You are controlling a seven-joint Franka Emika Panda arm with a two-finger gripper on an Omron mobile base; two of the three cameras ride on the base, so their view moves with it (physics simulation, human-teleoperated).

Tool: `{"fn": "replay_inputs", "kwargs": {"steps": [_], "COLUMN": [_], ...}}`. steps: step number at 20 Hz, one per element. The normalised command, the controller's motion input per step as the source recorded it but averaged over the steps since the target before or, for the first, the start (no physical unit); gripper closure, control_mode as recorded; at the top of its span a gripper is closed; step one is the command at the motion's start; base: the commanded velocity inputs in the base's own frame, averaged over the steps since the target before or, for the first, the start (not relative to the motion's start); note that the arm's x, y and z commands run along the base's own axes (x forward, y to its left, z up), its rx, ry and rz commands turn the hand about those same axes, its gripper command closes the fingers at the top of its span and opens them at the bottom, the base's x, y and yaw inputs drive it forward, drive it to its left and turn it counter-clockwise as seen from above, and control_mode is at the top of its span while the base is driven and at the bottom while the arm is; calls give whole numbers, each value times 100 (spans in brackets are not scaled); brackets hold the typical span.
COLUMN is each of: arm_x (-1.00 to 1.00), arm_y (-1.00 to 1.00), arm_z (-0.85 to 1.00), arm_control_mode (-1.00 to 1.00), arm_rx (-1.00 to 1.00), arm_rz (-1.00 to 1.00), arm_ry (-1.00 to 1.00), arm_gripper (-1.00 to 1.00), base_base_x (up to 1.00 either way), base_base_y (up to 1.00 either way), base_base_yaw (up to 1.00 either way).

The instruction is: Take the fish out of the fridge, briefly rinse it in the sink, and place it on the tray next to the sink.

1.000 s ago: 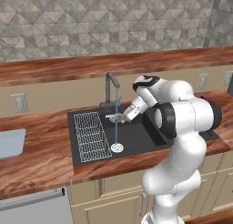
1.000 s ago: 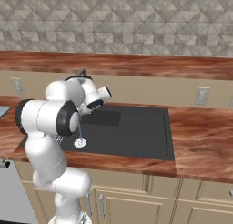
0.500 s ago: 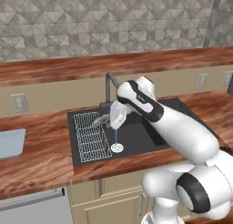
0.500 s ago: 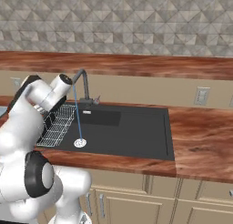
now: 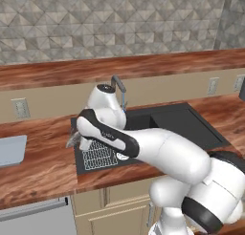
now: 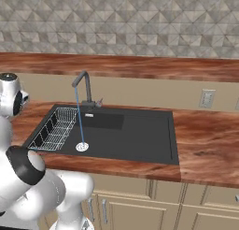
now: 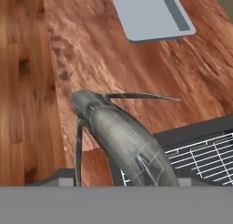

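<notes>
I have the fish [image 7: 123, 139] hanging in front of the hand camera, running from about 10 o'clock down to 5 o'clock across the lower half of that view, fins splayed, its body over the wooden counter [image 7: 82, 50] right at the left edge of the sink [image 7: 200, 129]; in the left base view I see it as a small grey shape [image 5: 73, 138] poking out at 9 o'clock from the hand. I cannot make out the gripper's fingertips in any view, so I cannot tell whether they are clamped on the fish or apart; the fish does sit where the fingers would be.

The tray [image 7: 150, 11] lies flat on the counter at 12 o'clock from the fish in the hand view, well apart from it; in the left base view it sits at the far left edge [image 5: 10, 150], at 9 o'clock from the sink [image 5: 172, 124].

The white wire rack [image 6: 53, 130] rests in the left part of the black basin [image 6: 135, 135]; a thin stream of water [image 6: 79, 117] falls from the faucet [image 6: 83, 86] onto the round silver drain [image 6: 82, 147].
</notes>
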Motion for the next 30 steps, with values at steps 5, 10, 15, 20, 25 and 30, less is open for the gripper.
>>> {"fn": "replay_inputs", "kwargs": {"steps": [5, 10, 15, 20, 25, 30], "arm_x": [19, 5, 48, 71, 93, 91], "arm_y": [95, 67, 96, 85, 100, 100], "arm_z": [9, -9, -22, -15, -1, 16], "arm_control_mode": [-100, -100, -100, -100, -100, -100], "arm_rx": [-23, 0, 0, 1, 0, 1], "arm_rz": [7, 9, 3, 0, 0, -1], "arm_ry": [-1, -11, -10, -8, 0, -1], "arm_gripper": [100, 100, 100, 100, 100, 100], "base_base_x": [0, 0, 0, 0, 0, 0], "base_base_y": [0, 0, 0, 0, 0, 0], "base_base_yaw": [0, 0, 0, 0, 0, 0]}}
